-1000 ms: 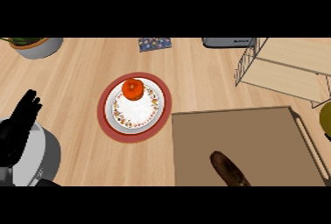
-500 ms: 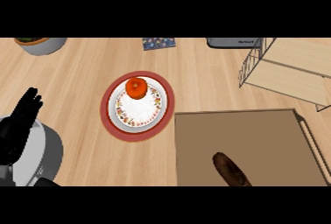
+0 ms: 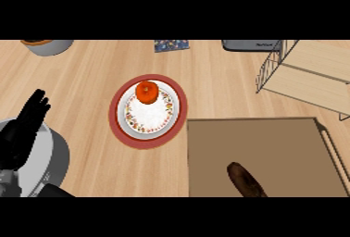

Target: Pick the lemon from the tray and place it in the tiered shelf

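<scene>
Resting at the lower left edge, the left hand (image 3: 26, 125) shows black above its grey forearm, fingers straight and held upward, gripping nothing. Well to the right of it, at the near edge, a brown tray (image 3: 273, 139) lies flat on the wooden desk (image 3: 82, 83), and a dark brown oblong thing (image 3: 245, 179) lies on the tray's near part; no lemon is visible on the tray. Beyond the tray's left corner sits a white patterned plate (image 3: 150, 113) on a red mat (image 3: 123, 134), with an orange-red round fruit (image 3: 147, 91) on the plate's far side. Farther right stands the wire tiered shelf (image 3: 308, 69) with pale wooden boards. Along the far edge are a grey plant pot, a small patterned square (image 3: 171, 45) and a dark appliance (image 3: 249, 45).
</scene>
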### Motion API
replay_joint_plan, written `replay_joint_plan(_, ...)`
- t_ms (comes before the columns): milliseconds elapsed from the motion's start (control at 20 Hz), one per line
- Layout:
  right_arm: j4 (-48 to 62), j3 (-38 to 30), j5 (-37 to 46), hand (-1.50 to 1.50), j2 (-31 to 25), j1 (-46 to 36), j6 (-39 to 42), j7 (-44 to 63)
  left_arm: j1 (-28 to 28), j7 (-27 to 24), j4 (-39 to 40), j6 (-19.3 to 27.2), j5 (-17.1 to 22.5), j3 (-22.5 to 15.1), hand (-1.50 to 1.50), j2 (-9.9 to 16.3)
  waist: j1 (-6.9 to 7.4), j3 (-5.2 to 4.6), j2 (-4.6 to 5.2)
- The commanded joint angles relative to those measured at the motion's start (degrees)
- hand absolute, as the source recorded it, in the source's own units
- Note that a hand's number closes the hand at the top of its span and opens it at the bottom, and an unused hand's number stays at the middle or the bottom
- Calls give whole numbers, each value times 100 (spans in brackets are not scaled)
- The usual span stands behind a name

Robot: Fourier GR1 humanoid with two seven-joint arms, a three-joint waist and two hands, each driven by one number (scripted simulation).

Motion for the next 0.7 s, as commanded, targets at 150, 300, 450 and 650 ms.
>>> replay_joint_plan(150, 938, 809, 810, 150, -116, -595, -164, -149, 140, 228, 344, -26, -165, -205, 0, -171, 127, -74, 90)
replay_joint_plan(300, 1389, 761, 1180, 150, -78, -463, -236, -754, 168, 240, 369, -124, -63, -11, 0, -66, 60, -66, 74)
replay_joint_plan(450, 1968, 1022, 1489, 150, 144, -532, -444, -1168, 164, 354, 174, -167, -50, -91, 0, -123, 97, -62, 80)
replay_joint_plan(650, 2861, 1032, 1571, 150, 240, -1077, -568, -1532, -53, 438, 304, 45, -203, -210, 0, -366, 93, -64, 91)
